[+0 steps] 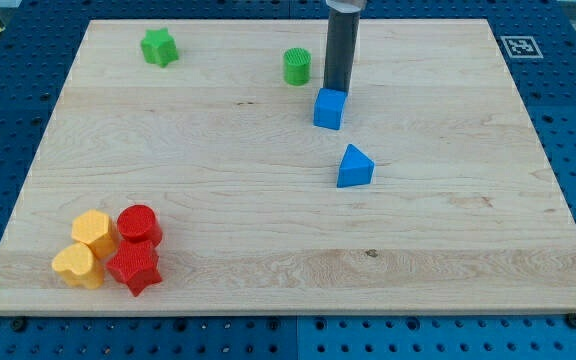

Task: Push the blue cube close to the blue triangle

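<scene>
The blue cube (329,108) lies on the wooden board (268,270), right of centre in the view's upper half. The blue triangle (354,167) lies a short way below it and slightly to the view's right, apart from it. My rod comes down from the view's top, and my tip (336,89) stands at the cube's upper edge, touching it or almost touching it.
A green cylinder (297,66) stands just left of the rod. A green star (158,47) lies at the upper left. At the lower left a cluster holds a yellow hexagon (94,229), a yellow heart (76,266), a red cylinder (139,224) and a red star (134,267).
</scene>
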### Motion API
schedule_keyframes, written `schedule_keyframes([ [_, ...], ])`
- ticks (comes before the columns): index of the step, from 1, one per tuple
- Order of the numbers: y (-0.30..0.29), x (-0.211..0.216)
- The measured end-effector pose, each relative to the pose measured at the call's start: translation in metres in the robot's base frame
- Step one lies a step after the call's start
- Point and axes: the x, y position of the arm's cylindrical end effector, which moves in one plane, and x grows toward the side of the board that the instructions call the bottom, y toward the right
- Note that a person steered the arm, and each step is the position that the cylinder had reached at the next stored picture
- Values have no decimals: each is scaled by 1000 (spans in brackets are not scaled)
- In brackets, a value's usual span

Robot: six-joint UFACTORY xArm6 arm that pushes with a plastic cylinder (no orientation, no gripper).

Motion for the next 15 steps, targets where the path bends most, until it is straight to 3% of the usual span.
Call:
schedule_keyframes([
  [1, -1, 20],
  [3, -43, -4],
  [5, -46, 21],
  [9, -30, 54],
  [12, 8, 26],
  [14, 17, 47],
  [15, 17, 35],
])
